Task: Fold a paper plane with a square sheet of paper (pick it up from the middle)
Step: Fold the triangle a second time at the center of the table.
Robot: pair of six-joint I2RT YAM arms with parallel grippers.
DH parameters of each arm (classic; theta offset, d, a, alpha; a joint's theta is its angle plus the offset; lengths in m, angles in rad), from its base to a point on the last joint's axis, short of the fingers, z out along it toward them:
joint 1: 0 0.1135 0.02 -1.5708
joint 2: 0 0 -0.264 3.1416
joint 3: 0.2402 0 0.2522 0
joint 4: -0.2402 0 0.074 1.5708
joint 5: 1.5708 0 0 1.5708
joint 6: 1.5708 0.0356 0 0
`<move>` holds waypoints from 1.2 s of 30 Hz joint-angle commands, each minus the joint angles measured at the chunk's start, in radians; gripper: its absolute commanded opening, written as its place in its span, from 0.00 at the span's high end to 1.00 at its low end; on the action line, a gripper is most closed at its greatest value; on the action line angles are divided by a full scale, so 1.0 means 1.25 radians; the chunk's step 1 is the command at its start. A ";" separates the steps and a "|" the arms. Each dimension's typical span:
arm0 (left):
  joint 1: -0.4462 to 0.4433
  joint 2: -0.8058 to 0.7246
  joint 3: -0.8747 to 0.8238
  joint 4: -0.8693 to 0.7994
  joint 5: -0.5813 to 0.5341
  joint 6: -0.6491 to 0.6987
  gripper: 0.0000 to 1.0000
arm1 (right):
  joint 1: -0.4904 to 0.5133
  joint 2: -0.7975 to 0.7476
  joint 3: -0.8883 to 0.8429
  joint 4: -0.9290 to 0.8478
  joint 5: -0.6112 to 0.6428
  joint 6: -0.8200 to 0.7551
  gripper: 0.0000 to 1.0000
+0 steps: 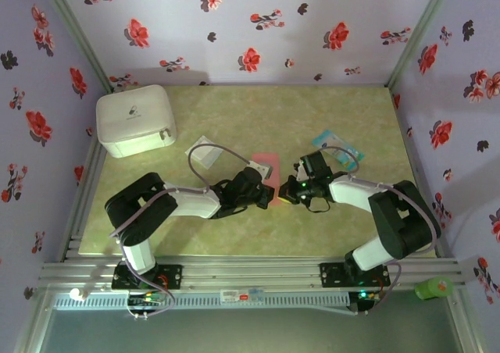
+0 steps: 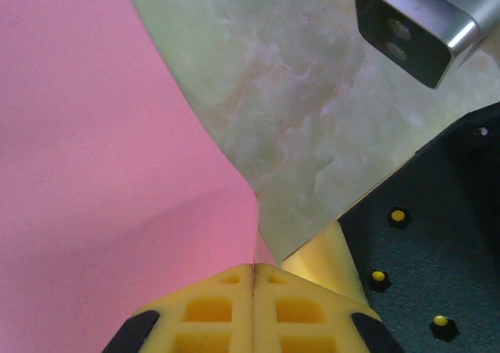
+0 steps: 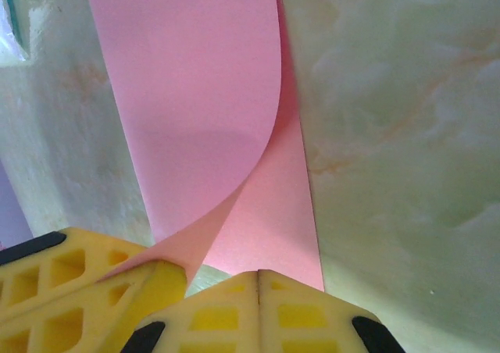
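- Half folded at most, by the look of it: sheet of paper [image 3: 195,95] lying flat just ahead of the right gripper [image 3: 258,279], one flap curling up and over toward the fingers [image 3: 94,290] of the other arm at its left.
- Clamped on that lifted flap with the left gripper [image 2: 254,269], pink edge running straight into the seam between the yellow pads. Probably held that way to carry the flap across without letting it spring flat.
- Pressed together on the right side too, tips down at the near edge of the lower layer. Cannot tell whether pinching that layer or only pinning it to the table [image 3: 406,134]. Either way, likely set there as an anchor so the sheet does not slide while the flap travels.
- Seen from above, almost tip to tip over the near end of the sheet, the rest stretching away beyond both.
- Placed that close, in all likelihood, to keep the bend short and the crease line controlled.
- Well beyond the left gripper, a white box [image 1: 134,119] and a clear packet [image 1: 205,154]; beyond the right one, a teal packet [image 1: 337,146]. Apart from the sheet, no part in the fold.
- Worth watching: thin paper, easy to skew or crumple if pulled unevenly.
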 commanded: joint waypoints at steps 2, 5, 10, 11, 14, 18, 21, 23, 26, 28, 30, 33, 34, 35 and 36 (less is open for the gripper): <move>0.009 0.003 -0.002 0.023 0.007 -0.005 1.00 | 0.011 0.028 -0.016 0.053 -0.026 0.033 1.00; 0.011 0.005 -0.004 0.025 0.007 -0.008 1.00 | 0.014 0.046 -0.022 0.068 -0.023 0.036 1.00; 0.016 -0.002 -0.008 0.024 0.006 -0.010 1.00 | 0.014 0.054 0.000 -0.097 0.097 -0.048 1.00; 0.021 -0.002 -0.009 0.024 0.007 -0.018 1.00 | 0.014 0.058 0.007 -0.135 0.120 -0.071 1.00; 0.047 0.003 -0.023 0.055 0.035 -0.049 1.00 | 0.014 0.079 0.027 -0.227 0.174 -0.126 1.00; 0.071 0.014 -0.031 0.086 0.055 -0.056 1.00 | 0.014 0.077 0.028 -0.236 0.175 -0.140 1.00; 0.083 0.025 -0.028 0.088 0.058 -0.053 1.00 | 0.014 0.076 0.031 -0.236 0.175 -0.140 1.00; 0.089 0.034 -0.028 0.098 0.057 -0.050 1.00 | 0.014 0.078 0.033 -0.235 0.171 -0.140 1.00; 0.095 0.044 -0.021 0.100 0.056 -0.041 1.00 | 0.014 0.077 0.035 -0.237 0.170 -0.142 1.00; 0.096 0.047 -0.014 0.095 0.056 -0.026 0.99 | 0.014 0.077 0.040 -0.240 0.169 -0.147 1.00; 0.100 0.051 -0.007 0.080 0.052 -0.009 0.99 | 0.014 0.076 0.040 -0.243 0.169 -0.148 1.00; 0.106 0.058 -0.008 0.075 0.051 0.004 0.99 | 0.014 0.077 0.045 -0.248 0.171 -0.151 1.00; 0.107 0.059 -0.011 0.077 0.048 0.008 0.99 | 0.014 0.077 0.047 -0.249 0.170 -0.151 1.00; 0.107 0.059 -0.016 0.082 0.049 0.010 0.99 | 0.014 0.076 0.049 -0.251 0.171 -0.153 1.00; 0.109 0.061 -0.019 0.087 0.050 0.010 0.99 | 0.014 0.076 0.050 -0.252 0.172 -0.154 1.00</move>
